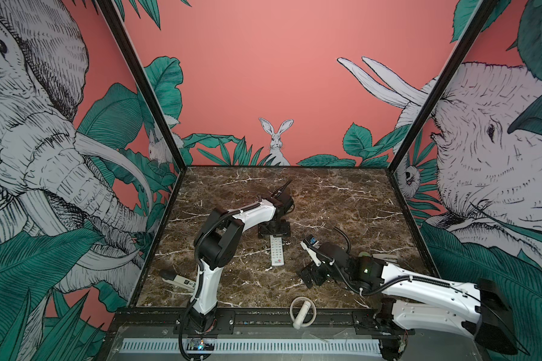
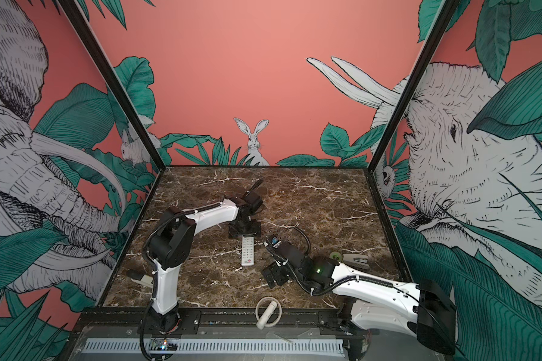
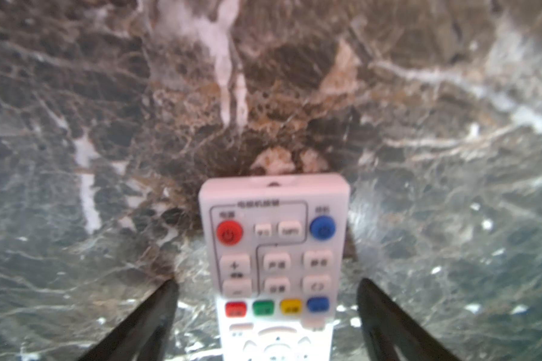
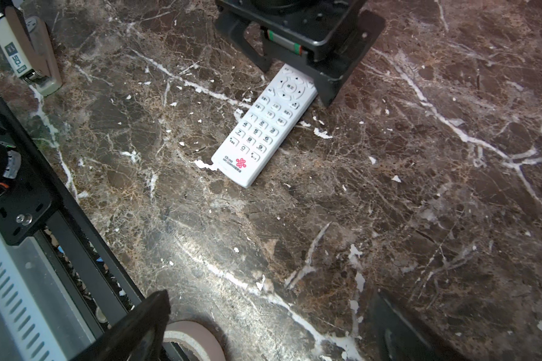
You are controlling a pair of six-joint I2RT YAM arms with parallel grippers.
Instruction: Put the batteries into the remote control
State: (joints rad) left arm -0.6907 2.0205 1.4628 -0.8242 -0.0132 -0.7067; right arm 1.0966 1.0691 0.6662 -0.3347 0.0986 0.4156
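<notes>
In both top views the remote control (image 1: 277, 251) (image 2: 248, 252) lies buttons-up on the table (image 1: 341, 193), well apart from every edge, with my left pincer (image 1: 273, 232) over its far end. Left wrist: jaws released, marble showing either side of the remote control. Right wrist: my right pincer (image 4: 269, 297) gapes empty near the front rail (image 4: 85, 250).
</notes>
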